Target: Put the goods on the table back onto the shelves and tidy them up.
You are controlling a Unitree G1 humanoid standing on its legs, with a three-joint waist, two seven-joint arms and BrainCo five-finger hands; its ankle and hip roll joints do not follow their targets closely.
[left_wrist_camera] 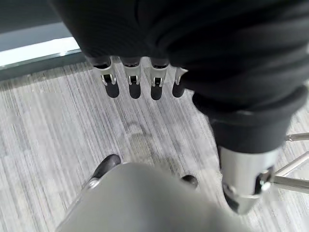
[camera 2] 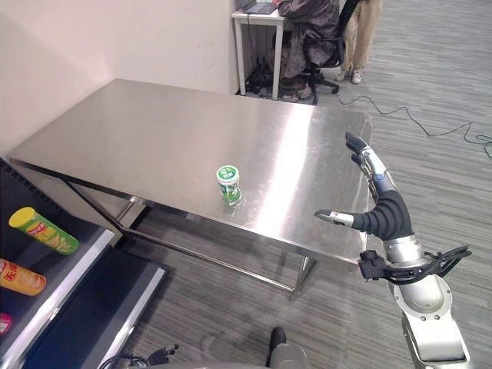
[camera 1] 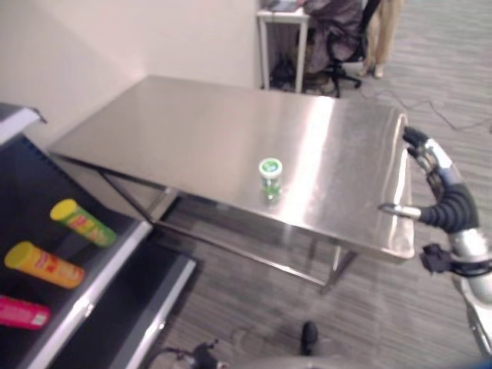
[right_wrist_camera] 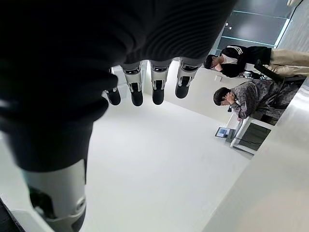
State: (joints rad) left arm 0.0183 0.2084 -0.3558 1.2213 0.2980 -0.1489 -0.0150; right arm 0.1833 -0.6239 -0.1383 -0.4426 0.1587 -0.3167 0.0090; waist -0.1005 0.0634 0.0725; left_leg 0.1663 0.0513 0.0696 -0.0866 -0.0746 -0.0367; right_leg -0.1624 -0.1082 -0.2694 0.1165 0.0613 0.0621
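A small green cup with a white and green lid (camera 1: 270, 177) stands upright near the front edge of the steel table (camera 1: 192, 131). My right hand (camera 2: 378, 201) hovers at the table's right end, well to the right of the cup, open with fingers straight and thumb spread, holding nothing. My left hand (left_wrist_camera: 140, 82) hangs low over the grey floor, fingers straight and empty. On the dark shelf (camera 1: 115, 254) at the lower left stand a green tube (camera 1: 83, 222), an orange tube (camera 1: 44, 264) and a pink tube (camera 1: 23, 313).
A white desk (camera 2: 257, 38) with a seated person (camera 2: 307, 31) and a standing person (camera 2: 357, 38) is behind the table. A wall runs along the table's far left side. Open floor lies to the right, crossed by a thin cable (camera 2: 430, 127).
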